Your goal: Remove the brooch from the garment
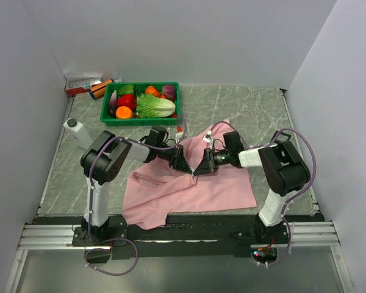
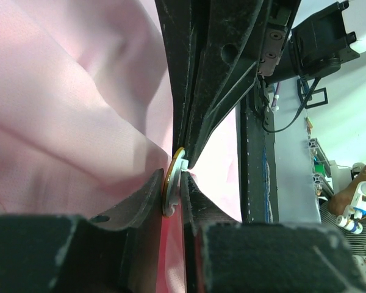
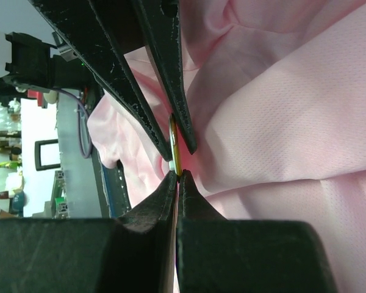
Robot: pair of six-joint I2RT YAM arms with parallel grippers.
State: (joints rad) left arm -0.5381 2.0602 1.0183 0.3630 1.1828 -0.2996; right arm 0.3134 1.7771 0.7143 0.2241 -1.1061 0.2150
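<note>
The brooch [image 2: 173,185] shows clearly only in your wrist views, and only edge-on: a thin gold-and-white disc standing against pink cloth. Its face and whatever fastens it are hidden. From above it is covered almost completely, because the left gripper [image 1: 182,160] and right gripper [image 1: 202,166] meet tip to tip over the middle of the garment [image 1: 195,190].

The left fingers [image 2: 140,204] are clamped on the disc, one on each side. The right fingers [image 3: 149,204] are clenched tight together, and their tips meet the disc's rim from the opposite side. You cannot tell whether they nip the rim itself or only cloth. Folds of cloth fill most of both wrist views.

The green basket [image 1: 143,121] at the back left holds a cabbage [image 1: 155,108], a red pepper [image 1: 127,101], an orange fruit [image 1: 124,112] and other pieces too small to name. A box [image 1: 82,84] and an orange can [image 1: 101,89] lie in the corner behind it.

The garment lies crumpled on the counter [image 1: 256,110]. Its near hem reaches the black rail [image 1: 219,226] at the arms' bases, and one far corner comes near the basket. Bare counter shows behind and to the right of the cloth. Walls [image 1: 171,36] close in on the left, back and right.
</note>
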